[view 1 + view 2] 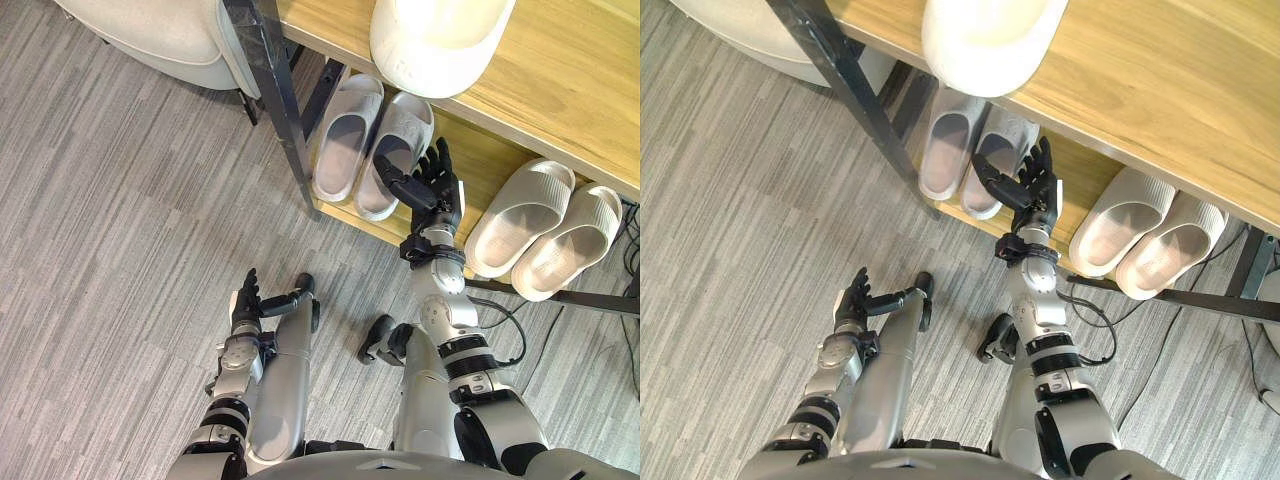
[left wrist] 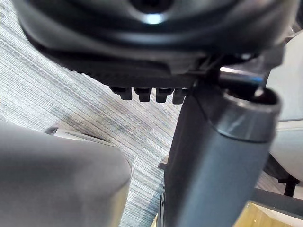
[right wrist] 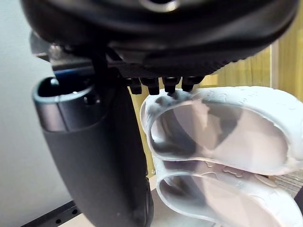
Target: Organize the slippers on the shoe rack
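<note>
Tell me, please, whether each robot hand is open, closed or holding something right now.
Left robot hand: open, holding nothing.
Right robot hand: open, holding nothing, beside a pair of slippers.

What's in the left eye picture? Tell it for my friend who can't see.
The robot's dark right hand, fingers straight, reaches toward a pair of pale grey slippers on the lower shelf of a wooden shoe rack. Another pale pair sits beside them, a big white slipper lies on top, and the open left hand hangs low.
</note>
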Available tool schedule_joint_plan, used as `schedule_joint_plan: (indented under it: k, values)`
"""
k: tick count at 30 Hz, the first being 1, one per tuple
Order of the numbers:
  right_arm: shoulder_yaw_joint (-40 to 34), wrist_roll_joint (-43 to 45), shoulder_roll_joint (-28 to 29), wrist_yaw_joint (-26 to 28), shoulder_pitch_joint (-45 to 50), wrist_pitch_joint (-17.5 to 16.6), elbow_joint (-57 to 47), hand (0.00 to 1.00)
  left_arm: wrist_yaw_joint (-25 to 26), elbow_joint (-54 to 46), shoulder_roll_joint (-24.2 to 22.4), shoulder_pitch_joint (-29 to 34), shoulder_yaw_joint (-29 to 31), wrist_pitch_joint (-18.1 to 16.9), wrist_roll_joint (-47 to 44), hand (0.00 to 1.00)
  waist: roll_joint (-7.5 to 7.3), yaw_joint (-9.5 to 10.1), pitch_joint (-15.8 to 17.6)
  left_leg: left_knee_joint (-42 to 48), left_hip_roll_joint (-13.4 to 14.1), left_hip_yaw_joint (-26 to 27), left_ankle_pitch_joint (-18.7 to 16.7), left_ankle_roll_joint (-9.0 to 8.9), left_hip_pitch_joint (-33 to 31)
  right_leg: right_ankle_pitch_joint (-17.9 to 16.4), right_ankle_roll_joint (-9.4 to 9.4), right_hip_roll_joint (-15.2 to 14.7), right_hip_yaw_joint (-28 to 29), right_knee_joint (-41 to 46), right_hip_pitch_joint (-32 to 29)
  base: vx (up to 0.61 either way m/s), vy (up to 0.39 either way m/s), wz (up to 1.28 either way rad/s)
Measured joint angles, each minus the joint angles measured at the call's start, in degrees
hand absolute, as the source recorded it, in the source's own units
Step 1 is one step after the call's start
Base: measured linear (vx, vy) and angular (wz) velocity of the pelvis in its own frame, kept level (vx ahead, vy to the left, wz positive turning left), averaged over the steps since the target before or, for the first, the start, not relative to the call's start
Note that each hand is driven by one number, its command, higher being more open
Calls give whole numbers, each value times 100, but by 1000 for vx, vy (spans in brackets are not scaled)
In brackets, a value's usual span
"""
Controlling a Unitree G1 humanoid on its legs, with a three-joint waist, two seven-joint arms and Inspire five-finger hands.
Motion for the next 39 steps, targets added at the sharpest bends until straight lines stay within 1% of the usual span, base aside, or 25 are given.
schedule_joint_plan:
  k: [6,13,18,22,24,27,30,35,36,37,39]
  values:
    - [-5,-127,-95,1,-53,46,110,100,4,21,-22,1,3,11,-1,100,40,-1,-16,46,0,6,-1,2,5,-7,-9,-15,11,54,0,-26,8,0]
    - [-30,-724,-176,3,-42,188,108,100,6,50,-23,4,15,31,-39,100,47,-16,-17,94,0,42,-2,13,48,-7,-10,-30,62,119,16,-31,11,-2]
    - [-140,-1380,-229,-78,138,291,-16,100,7,120,-14,9,13,84,-38,100,50,-35,-19,75,11,84,-15,32,203,-7,-9,-27,94,82,155,-9,6,-1]
    - [-136,-1977,-274,-156,650,420,-557,100,19,142,17,75,-8,120,-30,100,51,-65,-20,-1,65,147,-27,44,407,21,13,30,144,-39,331,-6,8,-10]
    - [-89,-2360,-268,-201,1038,474,-780,100,23,228,74,147,-77,138,12,100,49,-102,-21,-161,116,219,-30,44,721,81,34,97,193,-233,591,13,3,-21]
    - [6,-2723,-274,-204,1545,555,-1056,100,25,248,175,333,-221,150,23,100,44,-214,-41,-427,172,299,-21,35,1138,173,59,190,226,-546,959,31,2,-15]
    - [30,-3028,-273,-181,1991,576,-1214,100,13,288,265,429,-466,197,92,100,41,-232,-101,-768,216,392,47,29,1474,292,89,277,277,-895,1209,53,-1,-18]
    - [210,-3492,-278,58,2842,622,-1118,100,-25,730,423,526,-901,258,256,100,-9,-392,-430,-1778,249,530,330,20,2244,673,168,484,295,-1934,1857,135,12,-14]
    - [275,-3623,-277,137,2965,623,-861,100,-54,863,458,592,-988,263,269,100,-10,-500,-577,-2088,247,553,448,16,2467,827,211,551,282,-2312,2081,151,26,-10]
    - [288,-3656,-277,150,2987,623,-789,100,-58,893,470,606,-1005,266,277,100,-14,-524,-613,-2170,246,561,473,15,2527,860,217,565,278,-2407,2138,185,41,-15]
    - [290,-3871,-285,307,3146,650,-343,100,-64,993,468,689,-1135,281,400,100,-7,-562,-769,-2708,259,678,640,17,2965,1121,261,678,312,-3008,2533,162,38,-21]
